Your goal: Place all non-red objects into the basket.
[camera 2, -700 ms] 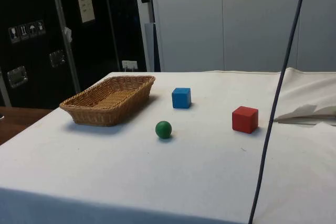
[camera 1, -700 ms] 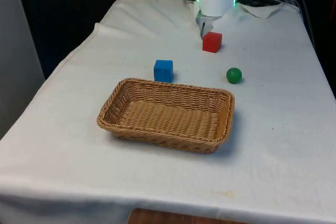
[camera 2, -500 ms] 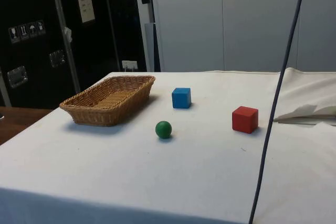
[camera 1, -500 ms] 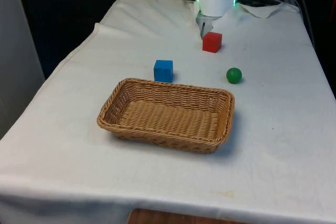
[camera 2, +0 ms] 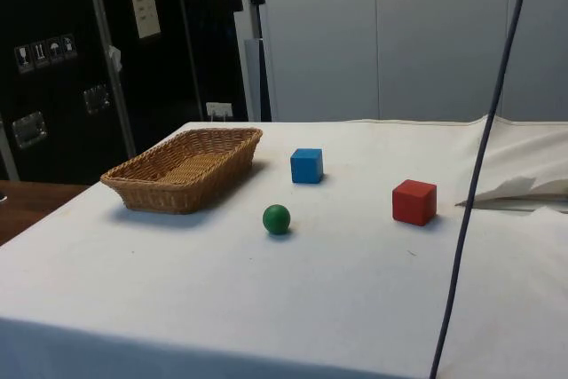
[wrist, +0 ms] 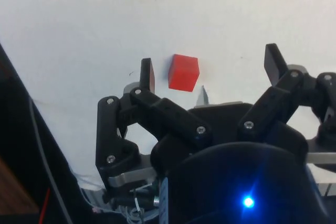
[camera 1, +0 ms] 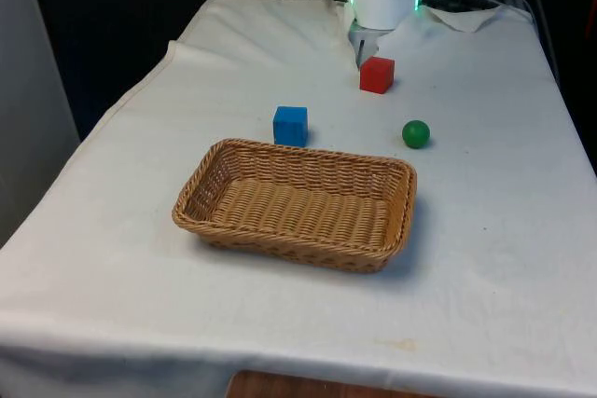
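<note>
— Where are the task's things found?
— Nearest, the wicker basket (camera 1: 297, 202) is seen with nothing in it; beyond it, apart on the worktop (camera 1: 485, 230), the blue cube (camera 1: 290, 125) and green ball (camera 1: 416, 133) are waiting.
— And the hand (wrist: 210, 72)?
— Spread wide, high above the area by the blue cube and green ball, nothing gripped; likely no pick is begun.
</note>
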You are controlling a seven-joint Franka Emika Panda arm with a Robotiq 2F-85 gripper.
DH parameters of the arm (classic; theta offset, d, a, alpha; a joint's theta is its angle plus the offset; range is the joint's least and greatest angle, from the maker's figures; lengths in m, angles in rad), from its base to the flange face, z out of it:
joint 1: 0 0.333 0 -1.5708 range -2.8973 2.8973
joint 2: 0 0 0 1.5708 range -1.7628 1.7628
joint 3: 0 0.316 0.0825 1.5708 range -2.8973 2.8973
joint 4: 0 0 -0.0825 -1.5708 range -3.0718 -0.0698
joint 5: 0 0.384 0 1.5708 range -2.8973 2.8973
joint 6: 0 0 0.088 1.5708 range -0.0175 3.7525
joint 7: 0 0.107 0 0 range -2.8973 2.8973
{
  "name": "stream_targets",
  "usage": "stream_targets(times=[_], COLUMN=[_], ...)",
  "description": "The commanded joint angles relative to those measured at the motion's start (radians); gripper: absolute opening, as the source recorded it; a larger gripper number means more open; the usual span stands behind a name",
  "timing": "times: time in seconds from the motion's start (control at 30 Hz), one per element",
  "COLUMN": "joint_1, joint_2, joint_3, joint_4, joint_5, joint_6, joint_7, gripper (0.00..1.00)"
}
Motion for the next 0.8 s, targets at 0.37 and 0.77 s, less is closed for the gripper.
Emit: stream_targets(times=[0.37, 0.77], joint_1=[-0.007, -0.008], joint_2=[-0.058, -0.072], joint_3=[-0.026, -0.057], joint_4=[-0.073, -0.122], joint_5=[-0.007, -0.006], joint_6=[0.051, 0.093], joint_7=[-0.028, -0.067], gripper=[1.00, 1.00])
